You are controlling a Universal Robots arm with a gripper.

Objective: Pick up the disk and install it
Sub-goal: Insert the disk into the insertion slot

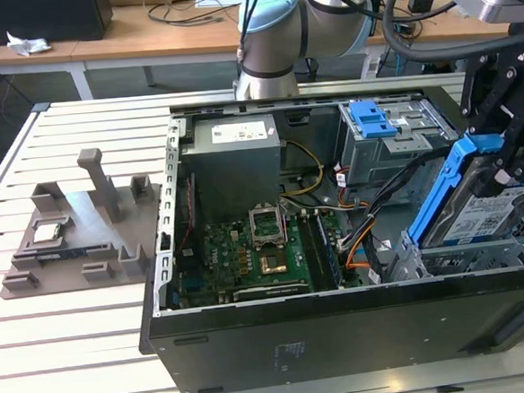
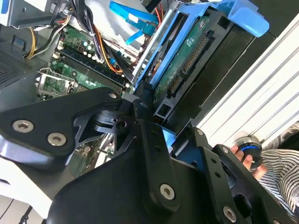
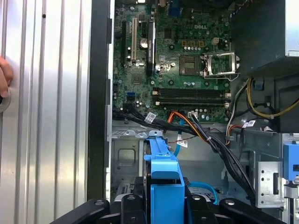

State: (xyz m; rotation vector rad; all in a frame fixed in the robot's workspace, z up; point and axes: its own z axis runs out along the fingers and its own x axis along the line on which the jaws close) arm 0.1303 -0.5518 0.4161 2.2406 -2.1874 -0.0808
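Note:
The disk (image 1: 481, 214), a silver hard drive with a white-and-blue label in a bright blue caddy (image 1: 443, 186), hangs tilted over the metal drive bay (image 1: 469, 258) at the open computer case's corner on the exterior view's right. My gripper (image 1: 509, 157) is shut on its upper end. The second wrist view shows the disk's green circuit-board underside (image 2: 187, 60) running away from my black fingers (image 2: 140, 116). The first wrist view has the disk (image 3: 163, 163) edge-on between the gripper's black links, above the bay floor (image 3: 126, 156).
The open case (image 1: 281, 339) holds a motherboard (image 1: 248, 251), a grey power supply (image 1: 232, 158), orange and black cables (image 1: 359, 235) and a drive cage with a blue bracket (image 1: 373, 118). A grey fixture (image 1: 76, 236) lies on the exterior view's left. A person's hand (image 2: 243, 151) rests nearby.

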